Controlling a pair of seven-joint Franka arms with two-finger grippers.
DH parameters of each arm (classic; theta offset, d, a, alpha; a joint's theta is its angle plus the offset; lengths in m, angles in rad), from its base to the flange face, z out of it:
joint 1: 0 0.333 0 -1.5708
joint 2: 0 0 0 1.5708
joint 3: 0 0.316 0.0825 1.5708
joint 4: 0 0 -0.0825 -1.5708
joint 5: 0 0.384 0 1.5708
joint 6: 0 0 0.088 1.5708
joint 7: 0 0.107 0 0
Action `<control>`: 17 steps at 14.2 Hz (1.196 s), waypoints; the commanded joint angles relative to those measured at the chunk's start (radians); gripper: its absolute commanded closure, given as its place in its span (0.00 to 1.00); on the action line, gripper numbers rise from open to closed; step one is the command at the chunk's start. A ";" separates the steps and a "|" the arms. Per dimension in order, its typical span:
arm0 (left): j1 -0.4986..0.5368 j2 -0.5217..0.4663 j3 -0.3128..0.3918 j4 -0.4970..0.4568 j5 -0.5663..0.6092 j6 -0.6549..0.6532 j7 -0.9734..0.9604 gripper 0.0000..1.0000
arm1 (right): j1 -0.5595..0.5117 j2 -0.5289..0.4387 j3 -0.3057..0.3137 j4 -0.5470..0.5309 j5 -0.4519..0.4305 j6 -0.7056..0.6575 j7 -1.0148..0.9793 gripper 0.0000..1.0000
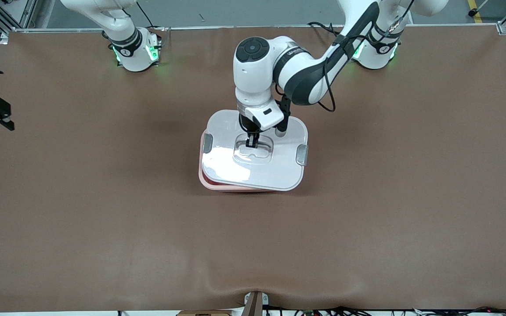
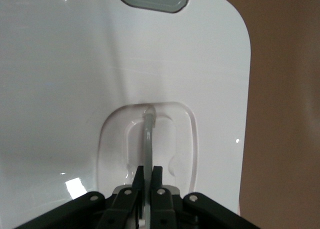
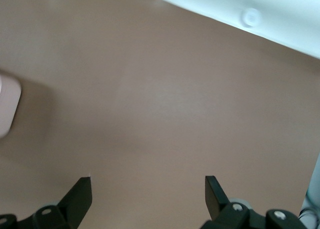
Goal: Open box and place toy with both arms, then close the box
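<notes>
My left gripper (image 1: 251,142) is pinching the lid handle (image 2: 148,134) — white lid (image 1: 275,173) sitting skewed on the pink box (image 1: 218,186), mid-table. Right gripper (image 3: 148,189) is moving, jaws apart, over bare table toward its end.

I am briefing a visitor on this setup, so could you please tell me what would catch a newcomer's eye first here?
The white lid sits skewed on the pink box in the middle of the brown table, leaving one box edge showing. The left gripper is shut on the lid's thin handle in its central recess. The right gripper is moving, open, over bare table at the right arm's end.
</notes>
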 commanded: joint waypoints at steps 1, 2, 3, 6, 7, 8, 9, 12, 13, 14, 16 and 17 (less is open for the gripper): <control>-0.018 0.021 0.006 0.014 0.110 0.021 -0.099 1.00 | -0.013 -0.041 -0.016 -0.048 0.042 0.043 0.151 0.00; -0.020 0.024 0.005 0.016 0.115 0.021 -0.102 1.00 | -0.016 -0.046 -0.024 -0.076 0.074 0.082 0.182 0.00; -0.021 0.024 0.005 0.019 0.115 0.023 -0.102 1.00 | -0.030 -0.059 -0.032 -0.124 0.120 0.158 0.196 0.00; -0.020 0.024 0.003 0.017 0.109 0.084 -0.151 1.00 | -0.062 -0.087 -0.043 -0.231 0.163 0.196 0.242 0.00; -0.021 0.026 0.003 0.016 0.114 0.095 -0.170 1.00 | -0.068 -0.084 -0.043 -0.236 0.162 0.184 0.260 0.00; -0.023 0.027 0.003 0.014 0.115 0.095 -0.170 1.00 | -0.074 -0.081 -0.043 -0.238 0.157 0.084 0.268 0.00; -0.023 0.027 0.003 0.010 0.115 0.095 -0.171 1.00 | -0.079 -0.077 -0.044 -0.241 0.150 -0.028 0.268 0.00; -0.026 0.029 0.003 -0.003 0.115 0.097 -0.171 1.00 | -0.071 -0.066 -0.040 -0.250 0.078 -0.079 0.259 0.00; -0.025 0.029 0.003 -0.003 0.117 0.097 -0.171 1.00 | -0.068 -0.066 -0.033 -0.253 0.053 -0.076 0.259 0.00; -0.025 0.033 0.003 -0.003 0.118 0.098 -0.170 1.00 | -0.068 -0.066 -0.026 -0.265 0.050 -0.060 0.258 0.00; -0.025 0.037 0.003 -0.003 0.118 0.100 -0.168 1.00 | -0.067 -0.070 -0.012 -0.323 0.028 0.030 0.239 0.00; -0.025 0.041 0.003 -0.003 0.118 0.100 -0.165 1.00 | -0.067 -0.070 -0.007 -0.333 0.016 0.050 0.238 0.00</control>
